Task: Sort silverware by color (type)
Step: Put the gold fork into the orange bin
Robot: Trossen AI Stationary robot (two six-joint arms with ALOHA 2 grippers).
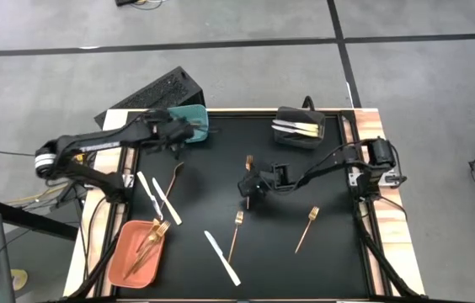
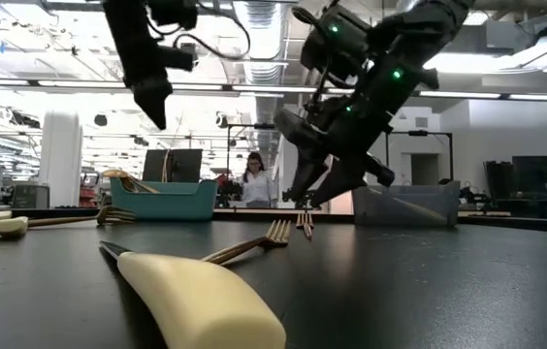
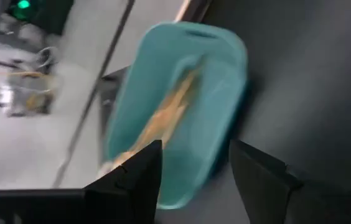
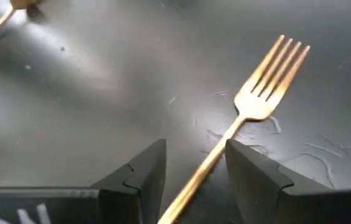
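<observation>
Meanwhile, right gripper (image 4: 195, 171) jaws straddle a gold fork's (image 4: 259, 93) handle unclosed; left gripper (image 3: 194, 177) jaws spread above the teal bin (image 3: 216, 87).

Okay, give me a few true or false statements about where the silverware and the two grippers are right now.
1. The left gripper is over the teal bin. True.
2. The right gripper straddles a gold fork handle. True.
3. The orange bin is empty. False: it holds gold pieces.
4. The black bin sits beside the orange one. False: it is at the far right of the mat.
</observation>
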